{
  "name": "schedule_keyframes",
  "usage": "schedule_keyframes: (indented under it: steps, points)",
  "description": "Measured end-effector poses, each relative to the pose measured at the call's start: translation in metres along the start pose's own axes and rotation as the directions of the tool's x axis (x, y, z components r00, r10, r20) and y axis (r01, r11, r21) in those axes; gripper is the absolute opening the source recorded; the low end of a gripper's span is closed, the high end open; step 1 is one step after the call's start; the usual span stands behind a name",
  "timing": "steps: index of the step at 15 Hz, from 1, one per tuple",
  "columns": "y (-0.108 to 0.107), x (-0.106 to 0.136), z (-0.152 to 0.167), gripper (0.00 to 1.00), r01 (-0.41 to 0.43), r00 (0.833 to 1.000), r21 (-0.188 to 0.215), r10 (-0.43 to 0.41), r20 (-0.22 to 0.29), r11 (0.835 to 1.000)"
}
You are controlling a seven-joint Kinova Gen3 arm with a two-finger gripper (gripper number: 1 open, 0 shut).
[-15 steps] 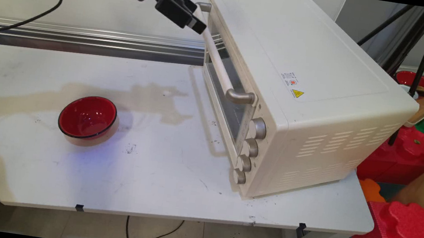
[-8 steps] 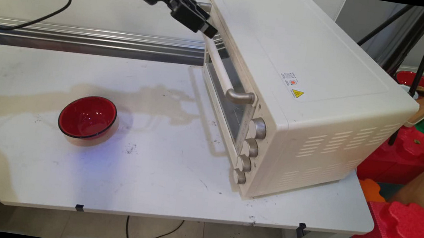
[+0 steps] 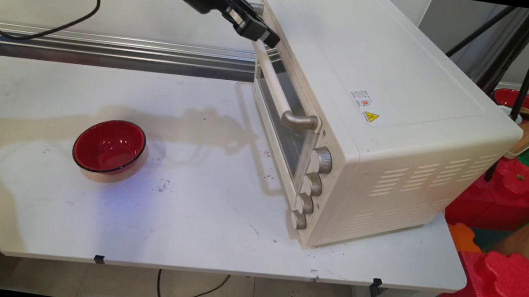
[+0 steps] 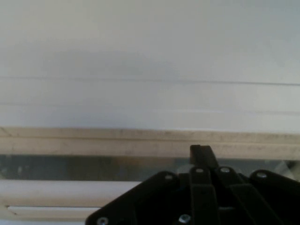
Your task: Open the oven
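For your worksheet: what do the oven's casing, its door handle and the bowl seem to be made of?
Oven casing: likely cream-painted sheet metal, matt, with punched vent slots.
Door handle: cream bar, probably plastic, on brushed-metal-looking ends.
Bowl: glossy red, dark rim; lacquered plastic or ceramic, unclear.

Cream oven (image 3: 382,97), silver knobs (image 3: 322,160); red bowl (image 3: 110,145), black rim; white surface (image 3: 185,219), tan shadow; black pincer (image 3: 258,32).
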Motion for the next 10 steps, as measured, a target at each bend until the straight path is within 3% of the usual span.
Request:
schedule_keyframes:
  steps: [10]
  points:
    - [0.002, -0.004, 0.030, 0.00, 0.012, 1.000, -0.008, -0.012, 0.025, 1.000]
